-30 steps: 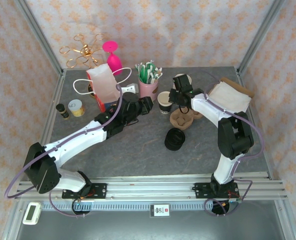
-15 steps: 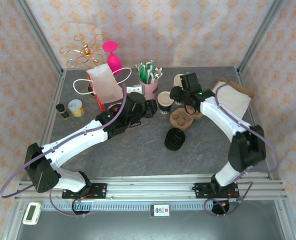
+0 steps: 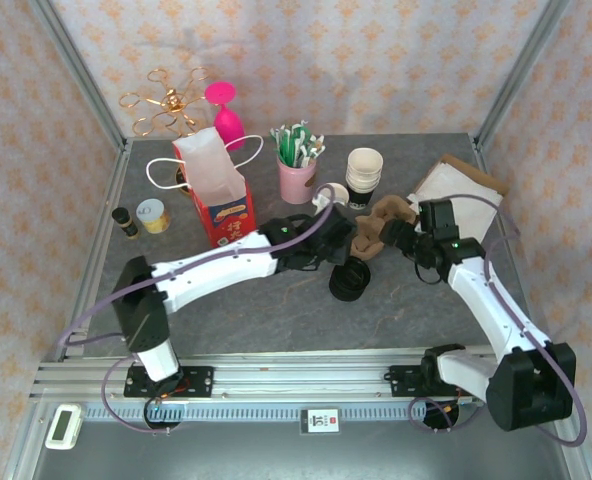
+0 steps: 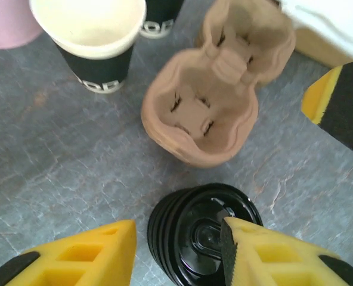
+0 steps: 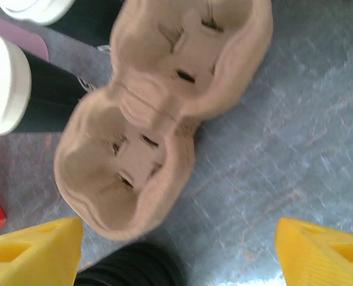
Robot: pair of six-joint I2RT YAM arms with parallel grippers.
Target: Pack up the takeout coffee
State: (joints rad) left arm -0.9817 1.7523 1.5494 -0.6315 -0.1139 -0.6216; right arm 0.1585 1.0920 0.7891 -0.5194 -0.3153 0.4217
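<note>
The takeout coffee cup [image 4: 90, 44] stands upright on the grey table [image 3: 276, 300], dark-sided with a cream rim. Its mouth is open and no lid is on it. In the left wrist view it sits toward the upper left. The pink cup [image 3: 296, 178] of stirrers is beside it on one side and the stack of lidless cups [image 3: 364, 168] is on the other. Just in front of it lies the brown pulp cup carrier [image 4: 209, 104], both of its wells bare, with the white paper [image 4: 328, 24] beyond it. The left hand [image 4: 176, 233] hangs well above the table with its yellow fingers spread. The pile of black lids [image 4: 191, 229] lies between them. One fingertip overlaps the edge of the top lid in this view, though whether it touches is not clear. The right hand [image 5: 179, 233] faces the carrier from the other side with its fingers spread wide and apart from the pulp, pinching nothing. In the right wrist view the carrier reaches away from that hand, with the coffee cup just beside its left flank and the lid pile at the bottom edge. From above, the two hands come close together around the carrier and the lids. The left arm stretches across the middle of the table, and the red bag [image 3: 219, 195] stands well to the left.
</note>
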